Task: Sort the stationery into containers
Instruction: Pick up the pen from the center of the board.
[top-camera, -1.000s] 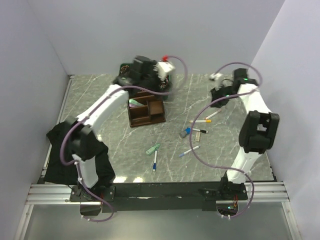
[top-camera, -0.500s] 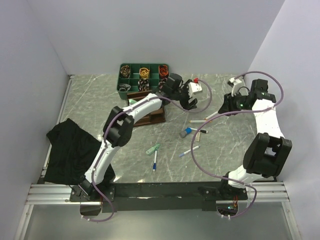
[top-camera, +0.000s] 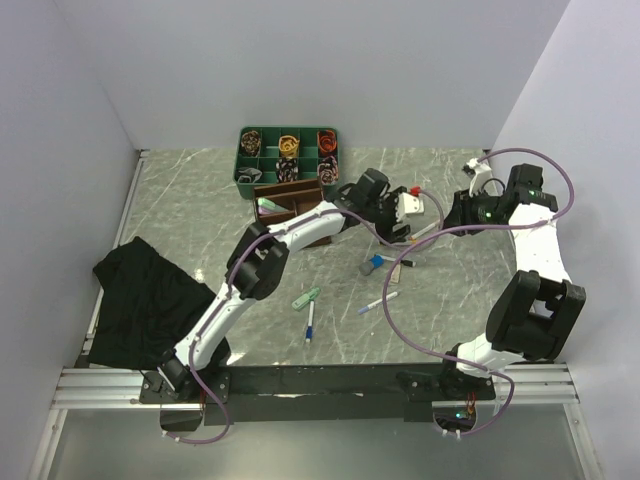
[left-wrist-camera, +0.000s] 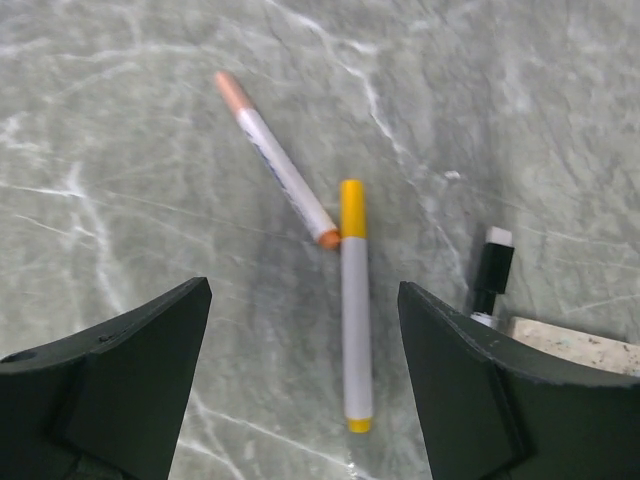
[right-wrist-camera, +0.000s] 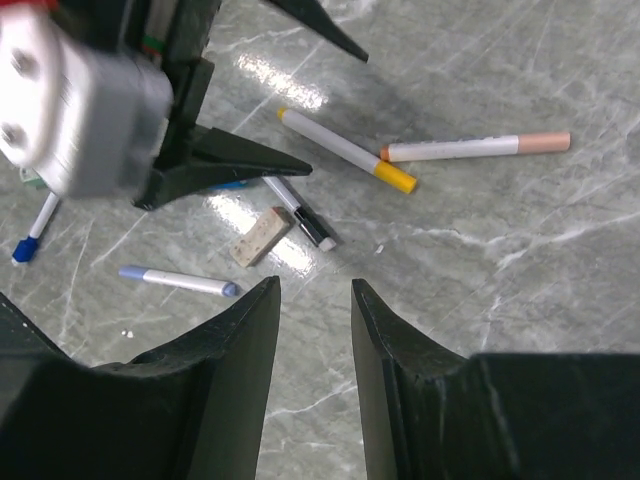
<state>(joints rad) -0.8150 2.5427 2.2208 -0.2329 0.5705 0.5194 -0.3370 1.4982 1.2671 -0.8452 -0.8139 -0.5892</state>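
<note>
The left wrist view shows in close-up what the overhead view only hints at. The left gripper (left-wrist-camera: 303, 295) hangs wide open and empty above a yellow-capped pen (left-wrist-camera: 353, 310), which touches the orange tip of a pink-capped pen (left-wrist-camera: 275, 168). A black-capped marker (left-wrist-camera: 491, 274) and a beige block (left-wrist-camera: 570, 345) lie just to the right.

The right wrist view shows the same cluster from the opposite side. It also takes in a pale blue-capped pen (right-wrist-camera: 178, 282) beside the block, and the left arm's white camera housing (right-wrist-camera: 75, 110). The right gripper (right-wrist-camera: 313, 290) has its fingers only narrowly parted, with nothing between them.

Only the overhead view shows the brown organiser (top-camera: 288, 188). It stands well apart from the pens at mid-desk, and the left arm reaches across it. That view also shows a grey-blue cylinder (top-camera: 369, 267), a mint-green clip (top-camera: 306, 298) and a blue-tipped pen (top-camera: 309, 326), all loose nearer the arm bases.

The desk (top-camera: 200, 210) is grey-green marble with pale veins, enclosed by plain pale walls (top-camera: 300, 60). A green compartment tray (top-camera: 240, 155) sits behind the organiser. A black cloth (top-camera: 150, 295) lies crumpled at the left edge.
</note>
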